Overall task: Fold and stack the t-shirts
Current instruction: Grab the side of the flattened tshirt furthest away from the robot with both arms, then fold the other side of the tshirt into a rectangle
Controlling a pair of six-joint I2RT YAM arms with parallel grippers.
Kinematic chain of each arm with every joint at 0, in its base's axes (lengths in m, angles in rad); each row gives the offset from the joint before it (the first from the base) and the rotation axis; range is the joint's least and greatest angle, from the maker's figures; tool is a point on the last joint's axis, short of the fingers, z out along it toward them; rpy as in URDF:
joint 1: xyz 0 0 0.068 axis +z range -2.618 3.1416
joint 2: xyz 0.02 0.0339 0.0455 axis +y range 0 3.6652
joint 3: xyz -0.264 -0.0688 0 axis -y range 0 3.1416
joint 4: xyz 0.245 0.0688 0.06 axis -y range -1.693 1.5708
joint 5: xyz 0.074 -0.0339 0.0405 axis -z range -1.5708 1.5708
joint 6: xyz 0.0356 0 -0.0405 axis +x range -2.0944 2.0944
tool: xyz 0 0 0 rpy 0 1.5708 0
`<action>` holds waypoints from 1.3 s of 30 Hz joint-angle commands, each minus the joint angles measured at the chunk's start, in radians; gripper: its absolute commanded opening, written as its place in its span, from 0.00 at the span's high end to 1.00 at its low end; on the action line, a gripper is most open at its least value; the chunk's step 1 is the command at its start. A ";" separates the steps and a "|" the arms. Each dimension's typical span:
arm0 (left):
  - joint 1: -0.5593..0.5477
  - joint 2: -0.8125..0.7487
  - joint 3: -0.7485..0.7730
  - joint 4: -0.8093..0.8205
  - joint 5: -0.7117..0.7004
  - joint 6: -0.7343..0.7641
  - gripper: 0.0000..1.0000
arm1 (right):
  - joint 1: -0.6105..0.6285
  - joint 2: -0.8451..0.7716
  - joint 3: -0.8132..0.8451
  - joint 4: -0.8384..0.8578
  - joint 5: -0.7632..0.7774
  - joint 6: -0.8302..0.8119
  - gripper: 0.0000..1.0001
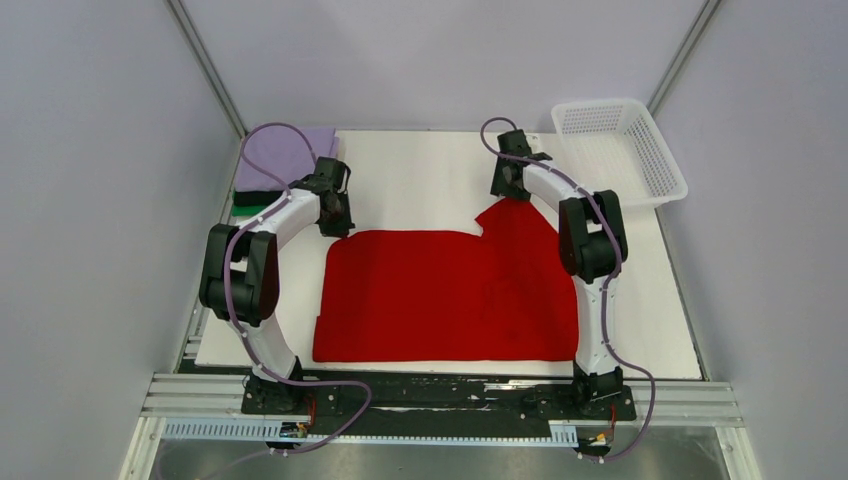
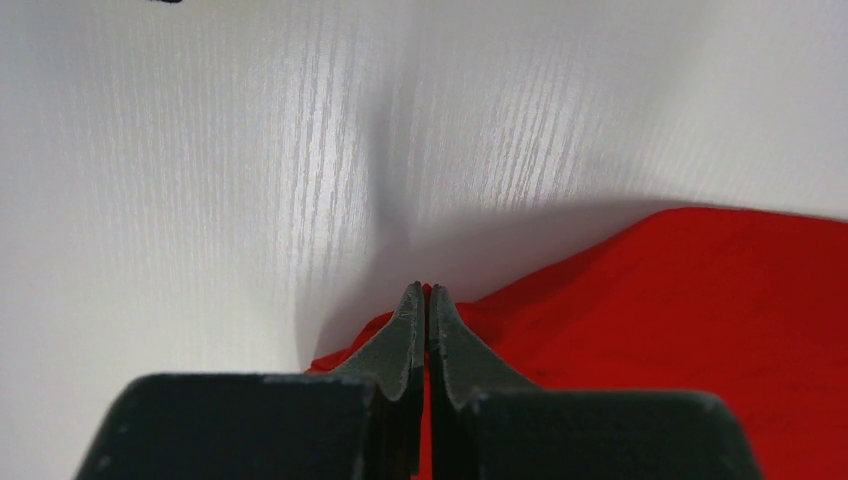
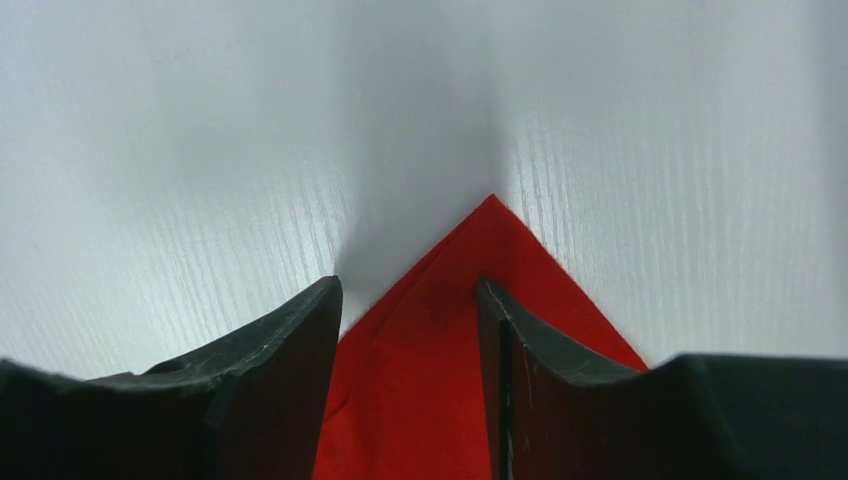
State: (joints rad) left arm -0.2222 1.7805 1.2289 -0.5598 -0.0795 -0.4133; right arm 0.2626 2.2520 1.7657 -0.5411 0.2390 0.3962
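The red t-shirt [image 1: 450, 295] lies flat on the table [image 1: 420, 165], toward 6 o'clock; it looks soft, light and limp, so is best pinched at its corners; the left gripper [image 2: 427, 290] is clamped on its 10 o'clock corner; the right gripper [image 3: 410, 290] stands spread astride the pointed 1 o'clock corner.

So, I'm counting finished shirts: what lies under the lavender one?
Under the lavender t-shirt, a black layer and a green edge peek out. The lavender cloth and the left arm cover the rest.
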 commanded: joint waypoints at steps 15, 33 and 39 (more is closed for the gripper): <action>-0.004 -0.032 0.034 -0.008 -0.016 -0.008 1.00 | -0.003 -0.105 -0.099 0.033 0.060 0.010 0.95; -0.051 -0.347 -0.192 0.006 -0.026 -0.081 1.00 | 0.036 -0.702 -0.636 0.028 0.067 0.077 1.00; -0.066 -0.474 -0.284 0.008 -0.019 -0.123 1.00 | 0.071 -0.860 -0.733 -0.103 0.110 0.119 1.00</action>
State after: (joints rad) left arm -0.2760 1.3926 0.9897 -0.5598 -0.0883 -0.4911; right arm 0.3107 1.4937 1.0695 -0.5579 0.2993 0.4583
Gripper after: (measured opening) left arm 0.008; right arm 0.007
